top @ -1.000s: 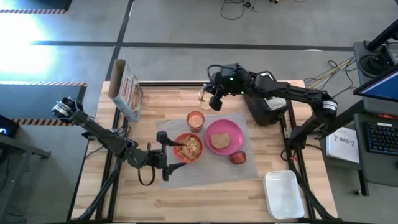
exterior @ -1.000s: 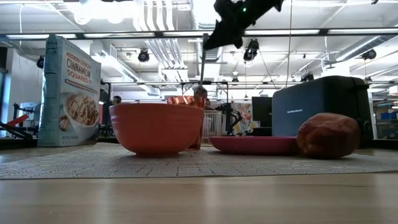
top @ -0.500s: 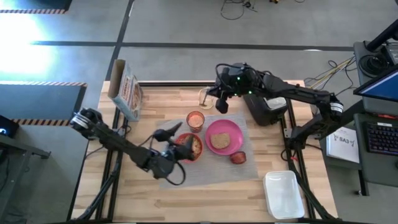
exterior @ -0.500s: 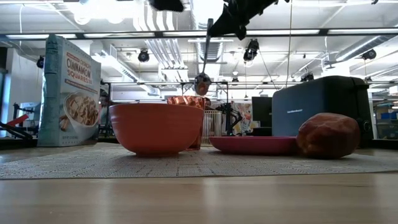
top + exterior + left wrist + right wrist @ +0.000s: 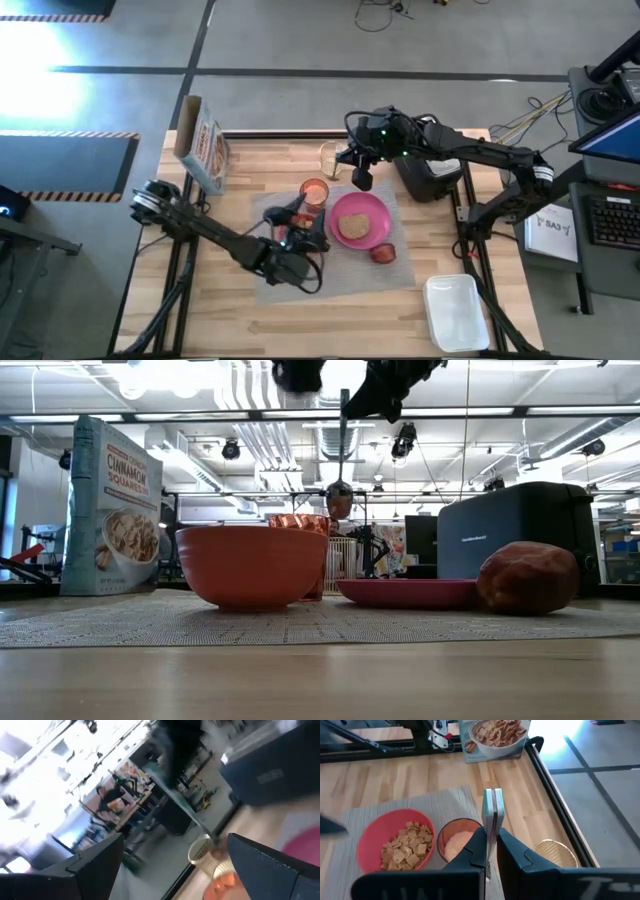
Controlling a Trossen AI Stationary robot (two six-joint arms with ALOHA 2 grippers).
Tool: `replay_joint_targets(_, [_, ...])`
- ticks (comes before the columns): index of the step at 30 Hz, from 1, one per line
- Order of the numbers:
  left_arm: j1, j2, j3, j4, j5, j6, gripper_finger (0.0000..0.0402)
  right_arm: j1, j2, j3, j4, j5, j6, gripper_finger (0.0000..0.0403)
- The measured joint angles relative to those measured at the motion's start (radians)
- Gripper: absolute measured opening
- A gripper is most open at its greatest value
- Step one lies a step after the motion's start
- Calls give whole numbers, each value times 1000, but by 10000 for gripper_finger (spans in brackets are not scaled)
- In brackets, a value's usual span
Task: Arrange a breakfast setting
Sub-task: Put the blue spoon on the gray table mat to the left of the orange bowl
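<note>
While my right hand (image 5: pixel 490 847) pinches the spoon (image 5: pixel 340 460) upright in the air near the cup (image 5: pixel 314 191), my left hand (image 5: pixel 300 215) hovers wide open over the bowl (image 5: pixel 252 565) beside it.

Glare was cast by bright ceiling lights (image 5: pixel 335 375) in the low view; the left wrist view was blurred throughout.
</note>
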Motion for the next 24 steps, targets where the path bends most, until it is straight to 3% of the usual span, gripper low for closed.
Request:
replay_joint_targets(6, [-8,-142,-151,31,-2,-102,336,0,-3,0,-33,-2,-3,12])
replay_joint_targets(10, [-13,-247,-343,237,35,-93,336,4,-3,0,-63,-1,24,13])
replay_joint_targets(15, [10,-338,-502,325,121,-155,336,17,2,0,-25,-32,43,13])
replay_joint_targets(17, [35,-394,-539,339,265,-218,336,26,10,0,12,-96,22,13])
replay_joint_targets(20, [79,-449,-590,346,627,-338,336,53,23,0,82,-191,-31,13])
replay_joint_targets(22, [105,-470,-621,447,824,-352,336,72,28,0,100,-236,-64,13])
replay_joint_targets(24, [117,-471,-644,569,925,-336,336,86,31,0,96,-265,-100,13])
